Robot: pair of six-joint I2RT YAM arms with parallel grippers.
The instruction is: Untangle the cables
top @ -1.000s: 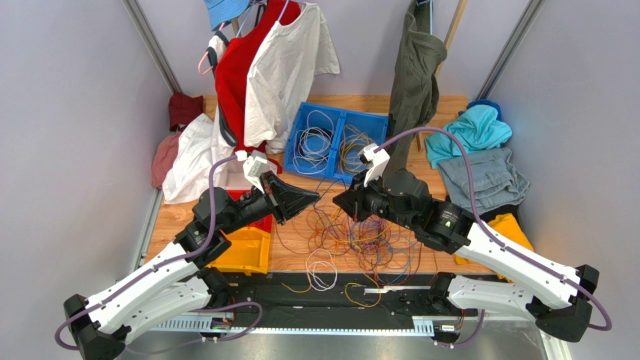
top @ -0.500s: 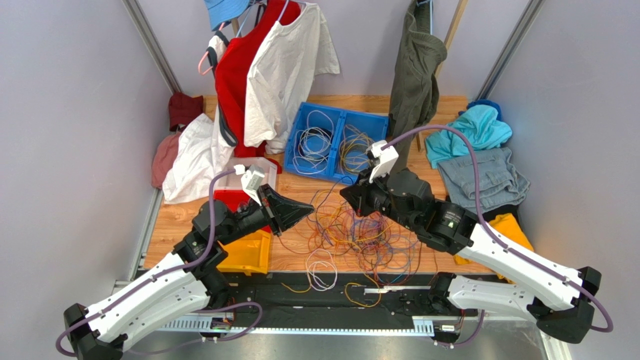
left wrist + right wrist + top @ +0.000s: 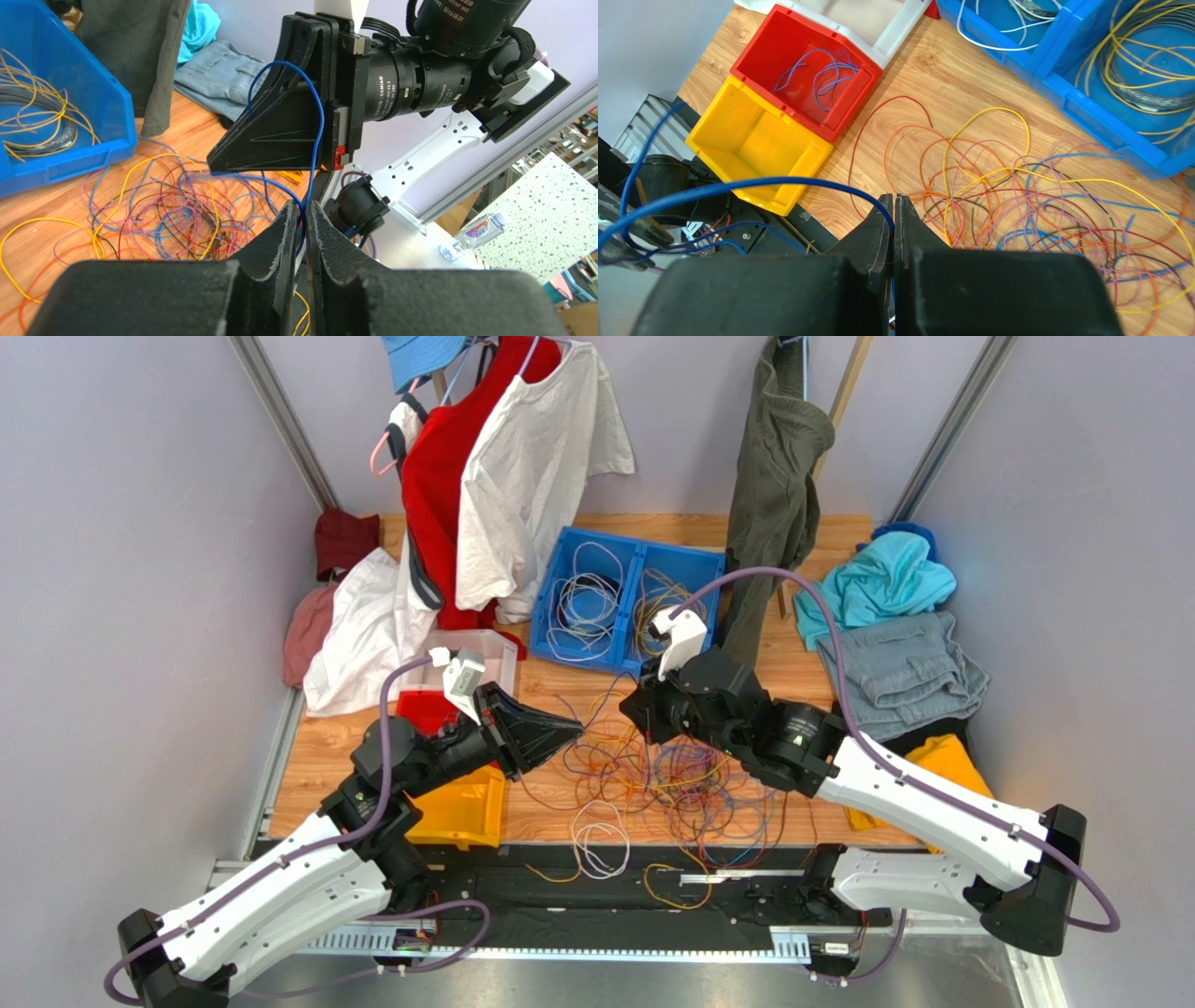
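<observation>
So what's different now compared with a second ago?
The left tool drew back toward the table's near edge, and the right tool turned slightly. The right tool pinches a blue cable. The tangled cables, blue bin and hanging clothes stayed put.

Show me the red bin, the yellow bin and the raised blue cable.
red bin [image 3: 760, 43], right wrist view, inner left wall.
yellow bin [image 3: 756, 143], right wrist view, bare floor.
blue cable [image 3: 773, 183], right wrist view, middle of the raised span.
</observation>
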